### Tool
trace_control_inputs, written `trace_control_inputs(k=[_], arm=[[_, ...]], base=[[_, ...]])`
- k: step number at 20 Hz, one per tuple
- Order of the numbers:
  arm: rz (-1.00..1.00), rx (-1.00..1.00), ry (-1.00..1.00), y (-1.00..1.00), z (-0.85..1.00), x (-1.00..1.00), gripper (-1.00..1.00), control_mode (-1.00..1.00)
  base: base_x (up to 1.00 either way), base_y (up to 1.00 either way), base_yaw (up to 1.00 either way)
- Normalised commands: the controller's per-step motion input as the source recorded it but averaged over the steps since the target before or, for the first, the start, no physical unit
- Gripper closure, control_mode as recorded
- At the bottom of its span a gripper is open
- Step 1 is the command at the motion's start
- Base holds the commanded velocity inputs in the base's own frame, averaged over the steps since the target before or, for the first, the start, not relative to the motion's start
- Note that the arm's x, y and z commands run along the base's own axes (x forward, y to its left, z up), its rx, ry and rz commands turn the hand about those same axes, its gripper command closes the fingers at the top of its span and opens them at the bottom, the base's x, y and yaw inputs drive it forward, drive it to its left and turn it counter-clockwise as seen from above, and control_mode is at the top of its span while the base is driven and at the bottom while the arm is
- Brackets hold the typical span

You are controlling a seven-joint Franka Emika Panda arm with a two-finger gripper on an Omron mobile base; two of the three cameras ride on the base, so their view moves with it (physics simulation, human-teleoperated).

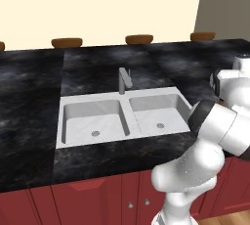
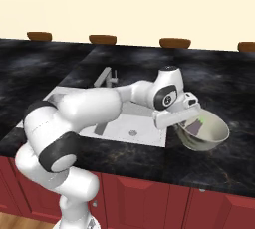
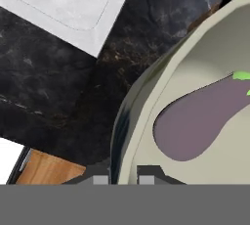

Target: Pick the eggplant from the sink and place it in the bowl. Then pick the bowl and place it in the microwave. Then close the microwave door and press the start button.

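1. One gripper [image 2: 185,123] is at the near rim of the bowl [image 2: 206,132]. In the hand view the rim wall passes between the two finger tips, so I judge the gripper clamped on the bowl's edge, though the contact itself is hidden at the frame's bottom.
2. In the right base view the bowl appears tilted and raised slightly off the black worktop [image 2: 219,78], just right of the sink [image 2: 124,126]. Whether its base touches the surface cannot be told.
3. Inside the bowl lies the eggplant [image 3: 205,121], dark purple with a green stem end, resting against the inner wall.
4. Both basins of the sink hold nothing, seen from the left base view; the faucet [image 1: 124,80] stands upright behind the divider.
5. Four flat brown rounded shapes [image 1: 66,42] sit along the far edge of the worktop, well apart from the work.
6. Progress, as a judgement: the first step is done, with the eggplant in the bowl. The second step looks to be in hand. Carrying the bowl to the microwave, closing its door and pressing start are left.
7. No brands, labels or writing can be read on any surface.
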Motion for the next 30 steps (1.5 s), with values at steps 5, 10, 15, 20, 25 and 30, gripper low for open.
trace_control_inputs(k=[5, 10, 15, 20, 25, 30], arm=[[0.23, -0.04, 0.00, 1.00, 1.00, -0.05, 1.00, -1.00], [0.25, -0.06, -0.01, 1.00, 1.00, -0.14, 1.00, -1.00], [0.27, -0.05, -0.04, 0.97, 0.92, -0.05, 1.00, -1.00], [0.25, -0.02, -0.05, 0.71, 0.45, -0.12, 1.00, -1.00], [0.04, 0.00, 0.00, 0.29, 0.56, -0.25, 1.00, -1.00], [0.03, 0.00, -0.06, 0.30, 0.02, -0.38, 1.00, -1.00]], base=[[0.00, 0.00, 0.00], [0.00, 0.00, 0.00], [0.00, 0.00, 0.00], [0.00, 0.00, 0.00], [0.00, 0.00, 0.00], [0.00, 0.00, 0.00]])
